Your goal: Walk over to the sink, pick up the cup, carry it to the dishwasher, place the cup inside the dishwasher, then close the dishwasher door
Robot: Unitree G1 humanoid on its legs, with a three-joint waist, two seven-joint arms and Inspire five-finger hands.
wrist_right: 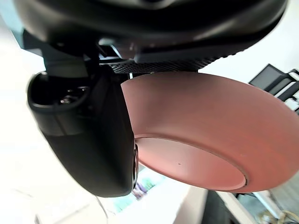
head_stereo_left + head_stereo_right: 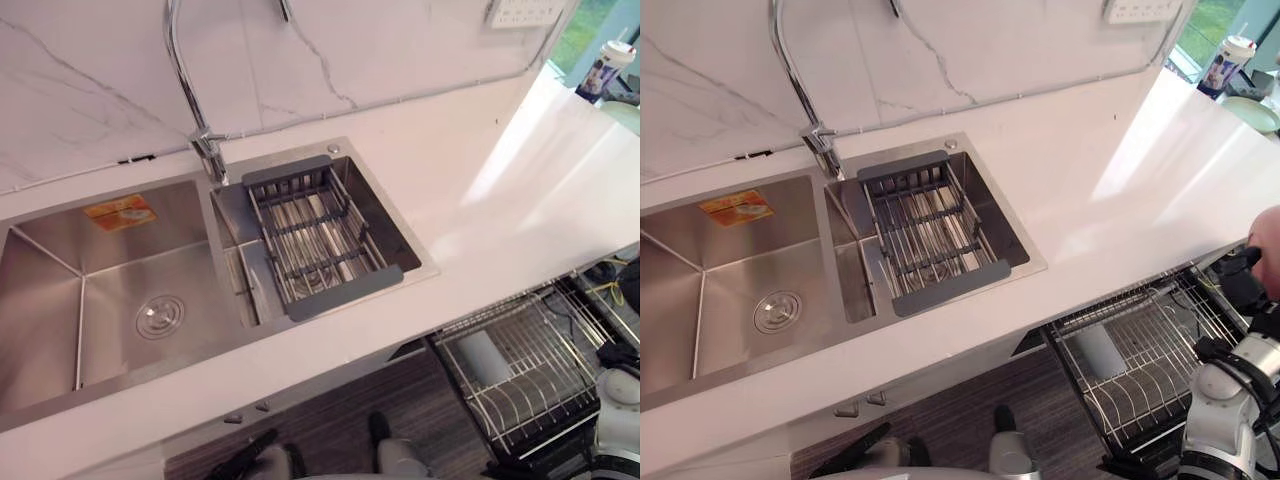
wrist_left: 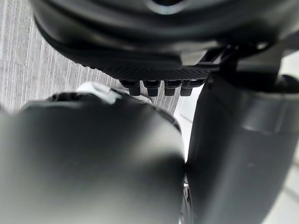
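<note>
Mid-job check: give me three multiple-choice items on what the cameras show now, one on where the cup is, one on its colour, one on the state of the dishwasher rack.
1. Where is the cup?
A) in the sink's left basin
B) in the right hand
C) on the counter

2. What colour is the cup?
A) blue
B) green
C) pink

3. The dishwasher rack is:
A) pulled out
B) shut away behind a closed door
C) standing on the counter

Key: 1 B, the right wrist view shows thumb and fingers clamped on it; 2 C, its wall and base are pink; 3 A, its bare wires stick out in the open.
</note>
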